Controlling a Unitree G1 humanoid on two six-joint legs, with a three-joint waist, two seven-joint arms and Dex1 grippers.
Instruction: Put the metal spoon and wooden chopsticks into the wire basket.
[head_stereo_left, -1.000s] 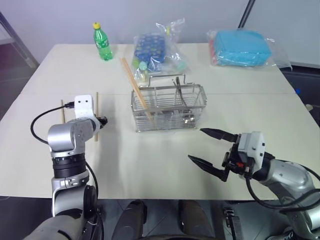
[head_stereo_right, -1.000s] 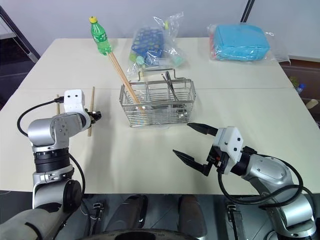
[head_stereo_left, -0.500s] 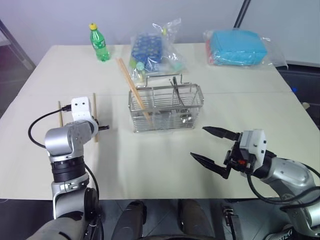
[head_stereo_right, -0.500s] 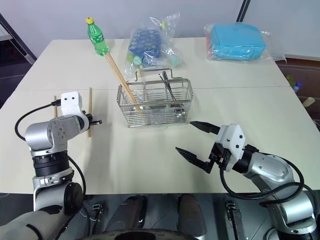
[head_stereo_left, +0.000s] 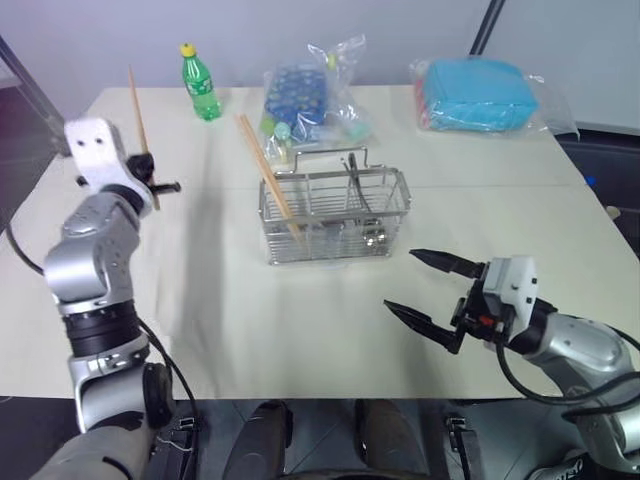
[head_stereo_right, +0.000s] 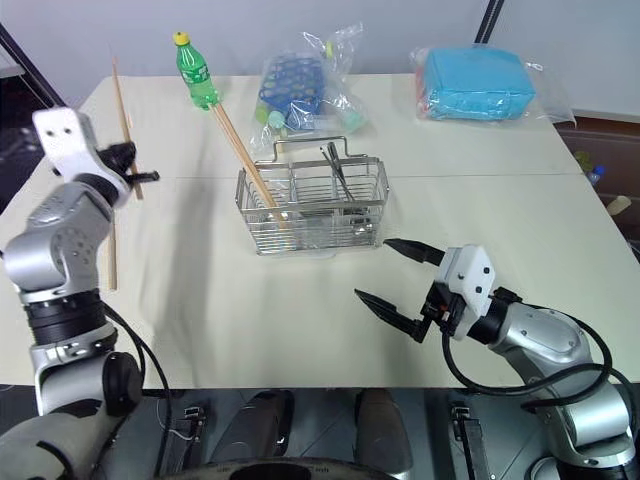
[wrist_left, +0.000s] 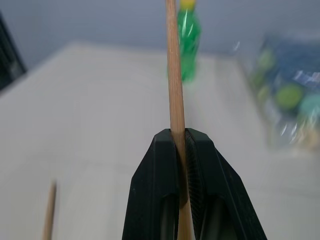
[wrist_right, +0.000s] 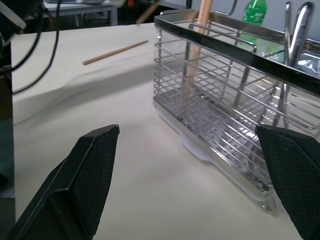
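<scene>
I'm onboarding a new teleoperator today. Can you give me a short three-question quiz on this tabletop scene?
1. True or false: the left gripper is shut on a chopstick.
2. What already stands in the wire basket?
   A. only the metal spoon
   B. the metal spoon and leaning chopsticks
   C. nothing
3. How are the right gripper's jaws?

Key
1. True; it holds the stick raised above the table.
2. B
3. Open, holding nothing, near the basket.
</scene>
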